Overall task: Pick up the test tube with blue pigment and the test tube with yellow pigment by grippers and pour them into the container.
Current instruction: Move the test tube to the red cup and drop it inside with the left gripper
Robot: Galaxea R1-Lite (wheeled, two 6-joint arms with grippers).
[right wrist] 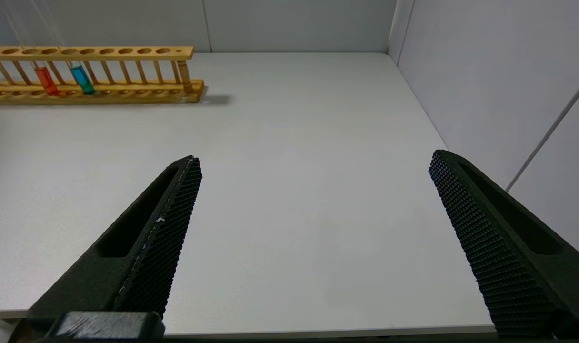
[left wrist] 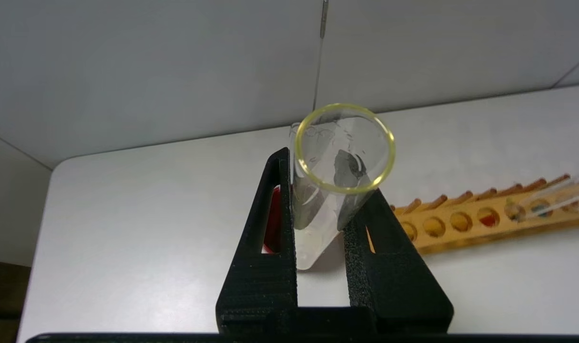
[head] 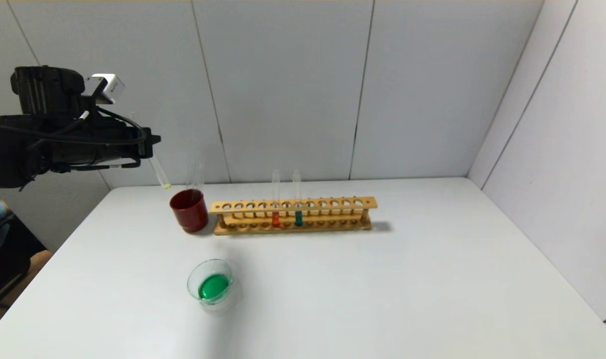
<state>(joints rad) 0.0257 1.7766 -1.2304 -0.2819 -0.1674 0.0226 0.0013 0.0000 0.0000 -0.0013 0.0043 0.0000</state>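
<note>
The left gripper (left wrist: pixel 318 228) is clamped on the test tube with yellow pigment (head: pixel 159 173), held high above the table's back-left corner, near the red cup (head: pixel 189 210) — the tube looks almost drained, though that is hard to judge. The container (head: pixel 211 285) already holds green liquid, so pouring seems done; next the empty tube likely goes down into the cup. The right gripper (right wrist: pixel 313 238) hangs wide open over bare table.

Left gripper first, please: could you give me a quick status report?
Left gripper shut on yellow tube, raised above red cup. Right gripper open, idle over table. Dish holds green liquid. Nothing in the way.
</note>
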